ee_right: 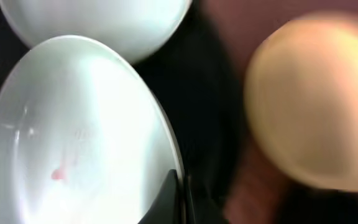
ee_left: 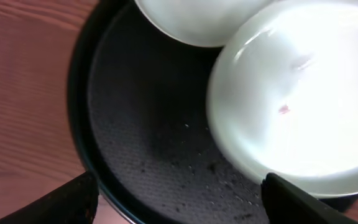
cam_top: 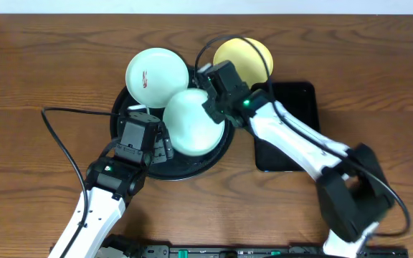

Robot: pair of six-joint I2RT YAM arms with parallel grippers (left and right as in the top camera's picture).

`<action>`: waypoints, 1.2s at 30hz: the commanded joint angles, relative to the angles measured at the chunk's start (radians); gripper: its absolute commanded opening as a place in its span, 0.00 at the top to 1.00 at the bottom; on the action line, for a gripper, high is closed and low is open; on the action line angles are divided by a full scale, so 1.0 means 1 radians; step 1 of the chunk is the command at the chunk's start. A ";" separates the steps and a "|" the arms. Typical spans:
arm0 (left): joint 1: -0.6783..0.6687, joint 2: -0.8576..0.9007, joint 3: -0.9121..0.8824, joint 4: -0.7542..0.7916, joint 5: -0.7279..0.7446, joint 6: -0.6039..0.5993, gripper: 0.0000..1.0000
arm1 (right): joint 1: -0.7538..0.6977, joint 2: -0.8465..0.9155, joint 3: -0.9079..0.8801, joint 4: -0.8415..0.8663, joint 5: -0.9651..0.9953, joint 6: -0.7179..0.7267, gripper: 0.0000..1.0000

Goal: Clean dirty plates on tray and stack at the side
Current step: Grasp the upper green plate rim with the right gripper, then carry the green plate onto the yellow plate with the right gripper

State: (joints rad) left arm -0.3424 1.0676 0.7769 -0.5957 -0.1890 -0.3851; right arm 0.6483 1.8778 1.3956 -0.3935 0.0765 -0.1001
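Item: near mint plate [cam_top: 191, 125], faintly smeared, raised off the tray [cam_top: 169, 169].
Right tool [ee_right: 178, 193]: seemingly clenched on its rim, though blur hampers me.
Left tool [ee_left: 179, 202]: released, above the tray.
Step, as I judge it: picking up for cleaning.
Next: a steady lift clear of the far mint plate [cam_top: 156, 74].

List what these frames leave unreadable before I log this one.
- Yellow plate: blurred in the right wrist view, partly under the right arm overhead; any smear unreadable.
- Right gripper: fingers cut by the bottom edge of its wrist view; grip on the front mint plate unclear.
- Round tray: overhead, largely covered by plates and both grippers.
- Left gripper: only two fingertip corners show at the bottom edge.
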 commanded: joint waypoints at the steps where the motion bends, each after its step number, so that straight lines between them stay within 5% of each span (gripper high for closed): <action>1: -0.001 0.003 0.013 -0.003 -0.060 0.010 0.14 | 0.022 -0.063 0.026 0.017 0.158 -0.079 0.99; 22: -0.001 0.003 0.013 -0.002 -0.060 0.010 0.13 | 0.225 -0.059 0.024 0.257 0.812 -0.236 0.99; 36: -0.001 0.003 0.013 -0.002 -0.060 0.010 0.13 | 0.270 -0.051 0.023 0.315 0.895 -0.290 0.99</action>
State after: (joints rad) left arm -0.3424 1.0679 0.7769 -0.5957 -0.2249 -0.3851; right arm 0.8989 1.8130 1.4078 -0.0841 0.9333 -0.3740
